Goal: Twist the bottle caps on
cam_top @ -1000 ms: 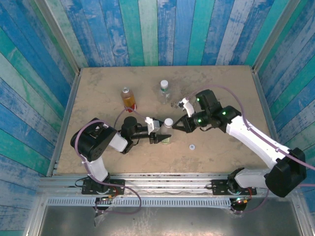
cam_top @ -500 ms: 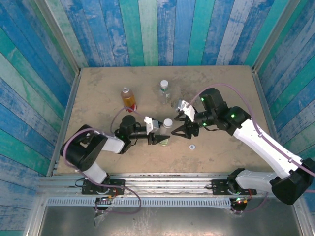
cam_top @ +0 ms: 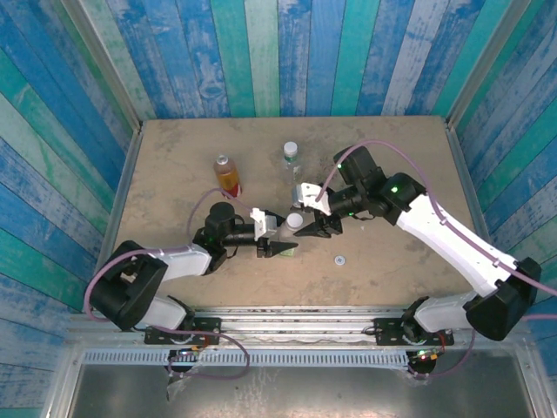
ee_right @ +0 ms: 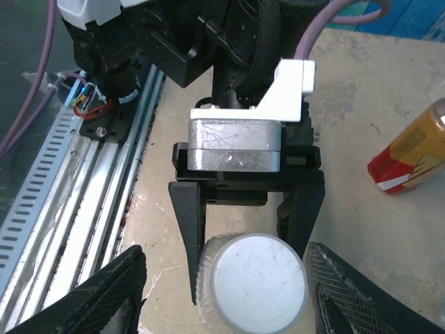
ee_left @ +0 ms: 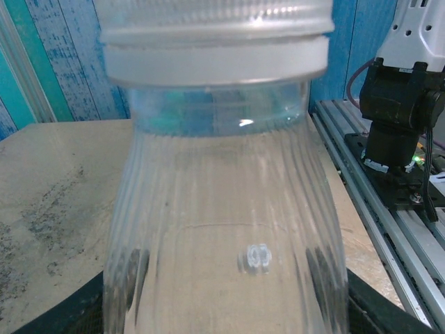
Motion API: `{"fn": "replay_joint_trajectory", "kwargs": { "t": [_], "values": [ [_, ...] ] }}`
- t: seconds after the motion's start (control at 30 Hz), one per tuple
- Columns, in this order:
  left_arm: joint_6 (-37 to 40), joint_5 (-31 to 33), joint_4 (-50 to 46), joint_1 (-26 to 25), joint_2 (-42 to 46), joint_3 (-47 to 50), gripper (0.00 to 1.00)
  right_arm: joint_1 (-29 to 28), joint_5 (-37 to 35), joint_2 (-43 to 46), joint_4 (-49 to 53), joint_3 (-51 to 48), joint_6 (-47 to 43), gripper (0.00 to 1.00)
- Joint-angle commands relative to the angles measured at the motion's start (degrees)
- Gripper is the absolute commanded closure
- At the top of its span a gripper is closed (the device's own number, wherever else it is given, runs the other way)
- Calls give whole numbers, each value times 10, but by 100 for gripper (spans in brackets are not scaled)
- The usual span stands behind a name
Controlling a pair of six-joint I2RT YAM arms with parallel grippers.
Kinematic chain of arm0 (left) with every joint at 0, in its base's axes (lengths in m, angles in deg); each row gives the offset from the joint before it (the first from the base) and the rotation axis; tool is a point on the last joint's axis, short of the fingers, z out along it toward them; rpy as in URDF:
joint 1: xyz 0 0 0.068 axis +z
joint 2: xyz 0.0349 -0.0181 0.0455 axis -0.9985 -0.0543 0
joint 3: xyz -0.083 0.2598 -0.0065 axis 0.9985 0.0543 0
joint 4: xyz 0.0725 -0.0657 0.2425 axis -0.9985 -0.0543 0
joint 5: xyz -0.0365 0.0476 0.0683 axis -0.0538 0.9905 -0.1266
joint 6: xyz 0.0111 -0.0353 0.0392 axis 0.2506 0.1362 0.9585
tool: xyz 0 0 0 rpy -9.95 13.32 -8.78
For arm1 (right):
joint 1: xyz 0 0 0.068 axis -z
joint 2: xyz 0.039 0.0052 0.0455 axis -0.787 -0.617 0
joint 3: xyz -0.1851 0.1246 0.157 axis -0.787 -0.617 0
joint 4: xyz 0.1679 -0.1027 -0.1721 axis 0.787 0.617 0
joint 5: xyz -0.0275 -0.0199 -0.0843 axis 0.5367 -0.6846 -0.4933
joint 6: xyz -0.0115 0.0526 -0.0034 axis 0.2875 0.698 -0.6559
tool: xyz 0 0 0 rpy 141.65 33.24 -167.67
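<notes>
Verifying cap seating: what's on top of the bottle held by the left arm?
A white cap sits on the bottle, gripped by the left fingers. The cap covers the neck threads, so how tight it is cannot be seen.

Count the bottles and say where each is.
3: amber bottle at back left; small clear bottle at back centre; ribbed bottle mid-table, clamped in the left gripper. None seems hidden.

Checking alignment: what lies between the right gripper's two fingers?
The white cap on the short bottle sits between them, shown in the right wrist view.
</notes>
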Motion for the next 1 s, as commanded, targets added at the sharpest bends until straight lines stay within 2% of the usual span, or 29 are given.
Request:
{"fn": "replay_joint_trajectory", "kwargs": {
  "t": [0.0, 0.13, 0.3, 0.47, 0.57, 0.67, 0.83, 0.97],
  "values": [
    [12, -11, -13, -2, 37, 7, 40, -3, 3, -13, 21, 14, -3, 41],
    [14, -9, -17, -2, 43, 9, 40, -3, 3, -21, 22, 15, 3, 48],
    [15, -9, -17, -2, 42, 8, 40, -3, 10, -25, 24, 19, 14, 63],
    [6, 0, -8, -2, 46, 9, 40, -3, -2, -27, 27, 16, 25, 67],
    [-12, 31, 15, -2, 51, 9, 40, -4, -23, -29, 23, 15, 58, 68],
    [-25, 98, 22, -6, 53, -3, 41, -12, -78, -31, 4, 9, 131, 70],
    [-28, 233, 9, -17, 35, -46, 42, -48, -231, -16, -61, -27, 316, 78],
    [-30, 277, 12, -24, 20, -67, 42, -76, -353, -4, -88, -51, 434, 86]
  ]
}}
